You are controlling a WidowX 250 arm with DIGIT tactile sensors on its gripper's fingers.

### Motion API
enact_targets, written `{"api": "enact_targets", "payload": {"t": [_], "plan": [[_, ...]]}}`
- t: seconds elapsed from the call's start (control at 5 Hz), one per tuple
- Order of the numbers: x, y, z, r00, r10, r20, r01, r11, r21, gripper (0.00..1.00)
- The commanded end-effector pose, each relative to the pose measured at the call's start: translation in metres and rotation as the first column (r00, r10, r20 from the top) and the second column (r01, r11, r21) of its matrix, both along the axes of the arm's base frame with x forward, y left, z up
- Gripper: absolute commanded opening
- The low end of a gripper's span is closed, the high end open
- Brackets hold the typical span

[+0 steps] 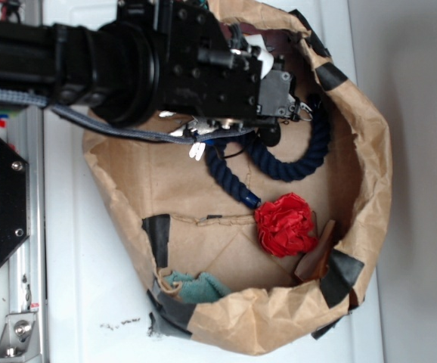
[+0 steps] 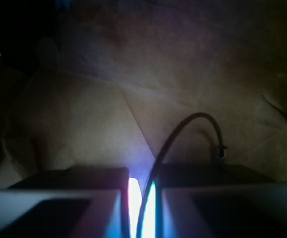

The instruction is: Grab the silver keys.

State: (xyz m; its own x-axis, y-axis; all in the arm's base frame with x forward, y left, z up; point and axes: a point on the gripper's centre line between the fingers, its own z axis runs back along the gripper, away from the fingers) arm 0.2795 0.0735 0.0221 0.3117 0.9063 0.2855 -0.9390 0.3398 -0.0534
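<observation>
Brown paper bag (image 1: 370, 151) patched with black tape (image 1: 158, 236), navy rope (image 1: 294, 162) curling inside, a bright red cloth flower (image 1: 286, 224), a teal rag (image 1: 196, 286), silver-white keys (image 1: 196, 149), all under the black arm (image 1: 90, 60).

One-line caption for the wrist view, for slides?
Wrist view: gripper fingers nearly closed on a thin wire loop above the brown paper bag floor.

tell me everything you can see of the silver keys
Only a little of the silver keys shows in the exterior view: a small, flat, shiny white-silver blade or two poking out under the black gripper, next to the navy rope, over the paper bag's brown floor. The rest is hidden.
</observation>
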Motion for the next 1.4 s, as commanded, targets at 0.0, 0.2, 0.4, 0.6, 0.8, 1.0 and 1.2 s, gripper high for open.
{"api": "enact_targets", "payload": {"t": [0.0, 0.2, 0.4, 0.6, 0.8, 1.0, 1.2], "plan": [[-0.028, 0.008, 0.104, 0.99, -0.103, 0.094, 0.119, 0.975, -0.186, 0.0], [-0.021, 0.014, 0.152, 0.982, -0.127, 0.137, 0.157, 0.96, -0.234, 0.0], [-0.02, 0.016, 0.157, 0.981, -0.131, 0.141, 0.162, 0.959, -0.233, 0.0], [-0.019, 0.009, 0.152, 0.98, -0.154, 0.124, 0.177, 0.963, -0.202, 0.0], [-0.017, 0.002, 0.131, 0.984, -0.165, 0.069, 0.173, 0.974, -0.143, 0.0], [-0.016, -0.005, 0.12, 0.982, -0.175, 0.074, 0.182, 0.978, -0.103, 0.0], [-0.017, -0.007, 0.116, 0.973, -0.205, 0.103, 0.212, 0.975, -0.066, 0.0]]}}
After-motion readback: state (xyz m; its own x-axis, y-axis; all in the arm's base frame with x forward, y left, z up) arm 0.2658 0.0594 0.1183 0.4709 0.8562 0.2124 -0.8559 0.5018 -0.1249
